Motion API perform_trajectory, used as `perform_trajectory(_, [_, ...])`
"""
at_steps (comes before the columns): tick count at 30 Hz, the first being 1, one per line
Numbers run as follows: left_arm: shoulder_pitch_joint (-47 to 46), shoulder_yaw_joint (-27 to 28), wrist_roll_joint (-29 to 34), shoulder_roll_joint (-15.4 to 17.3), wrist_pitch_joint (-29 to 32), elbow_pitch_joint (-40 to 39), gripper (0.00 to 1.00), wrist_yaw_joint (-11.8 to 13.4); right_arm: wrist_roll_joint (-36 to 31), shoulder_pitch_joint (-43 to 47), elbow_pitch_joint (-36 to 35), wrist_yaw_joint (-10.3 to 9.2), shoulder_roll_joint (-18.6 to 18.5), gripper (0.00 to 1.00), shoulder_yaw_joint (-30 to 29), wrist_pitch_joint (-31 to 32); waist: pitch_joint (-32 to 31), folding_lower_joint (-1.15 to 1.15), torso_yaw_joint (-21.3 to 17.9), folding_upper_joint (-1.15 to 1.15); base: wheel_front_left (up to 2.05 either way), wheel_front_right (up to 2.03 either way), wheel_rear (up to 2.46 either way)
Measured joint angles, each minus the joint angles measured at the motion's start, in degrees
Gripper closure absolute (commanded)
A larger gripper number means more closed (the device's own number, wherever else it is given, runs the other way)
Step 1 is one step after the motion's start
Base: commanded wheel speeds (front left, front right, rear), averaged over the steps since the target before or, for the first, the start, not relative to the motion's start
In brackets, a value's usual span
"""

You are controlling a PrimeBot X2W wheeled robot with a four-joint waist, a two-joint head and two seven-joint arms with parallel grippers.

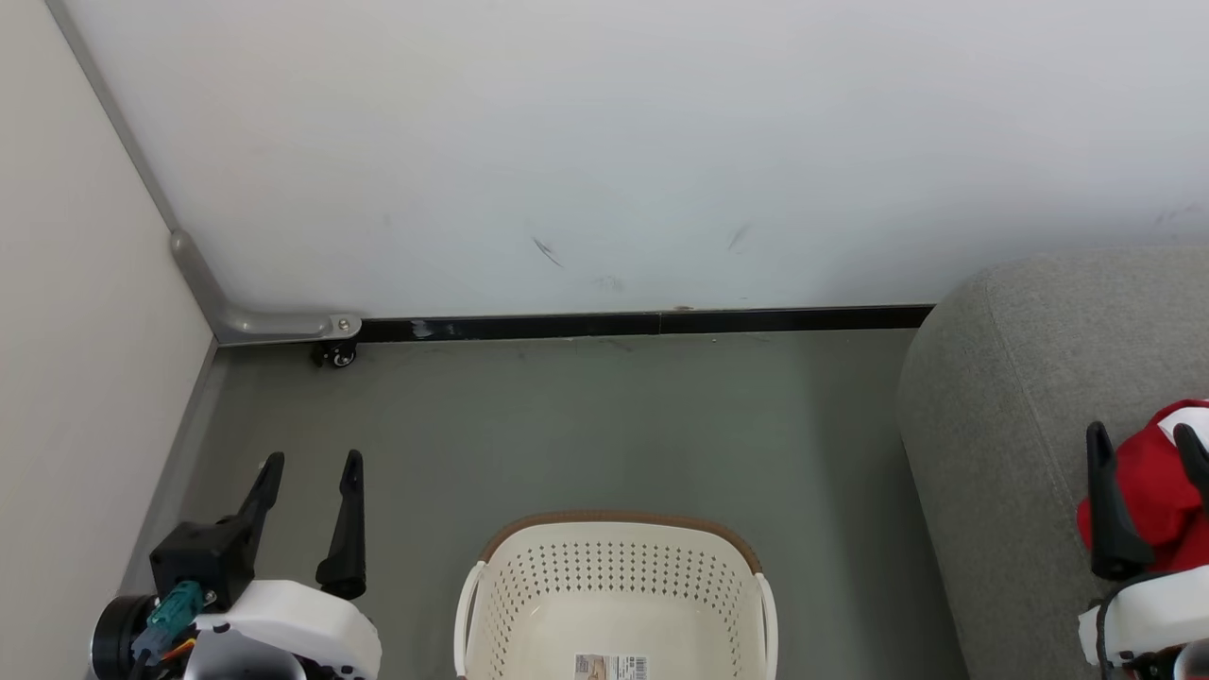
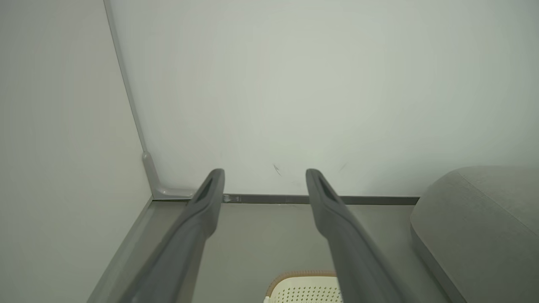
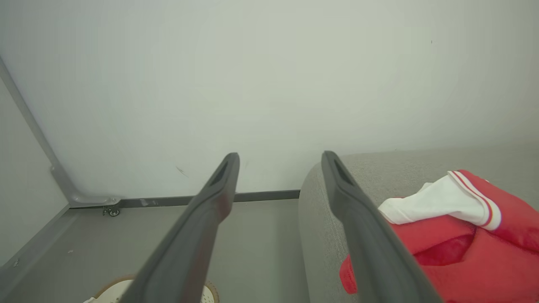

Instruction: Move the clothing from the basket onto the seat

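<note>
Bright red-and-white fabric clothing [image 1: 1157,491] is seen heaped on the grey upholstered seat [image 1: 1001,425], just beside the spread, empty right jaws; left jaws are likewise released.

light is bright, soft and even in all three views, with no one source to pick out. the wall [image 1: 604,142] fills the upper half of the head view as a pale, nearly washed-out field, yet its faint grey scuffs are sharp. shadows are weak: a soft dark band under the sofa [image 1: 1020,397] edge at the right. the head view is crisp. both wrist views are hazier, with a greenish cast and dimmer corners; the fingers [image 2: 189,240] blur toward the bottom edge. the clothing [image 3: 484,269] at lower right is saturated red, with one dark fold.
</note>
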Motion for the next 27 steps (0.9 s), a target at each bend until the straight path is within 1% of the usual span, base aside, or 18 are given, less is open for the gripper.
perform_trajectory(6, [0.25,0.42,-0.07,0.85,0.0,0.78,0.0,0.22,0.0,-0.01,-0.04,0.0,0.0,0.0,0.02,0.0,0.13,0.0,0.02,0.0,0.0,0.0,0.0])
perform_trajectory(27, [0.8,0.55,-0.22,0.79,0.02,1.52,0.0,0.78,0.03,-0.01,0.2,0.0,0.01,0.0,-0.78,0.59,0.32,0.0,-0.1,0.0,0.0,0.0,0.0])
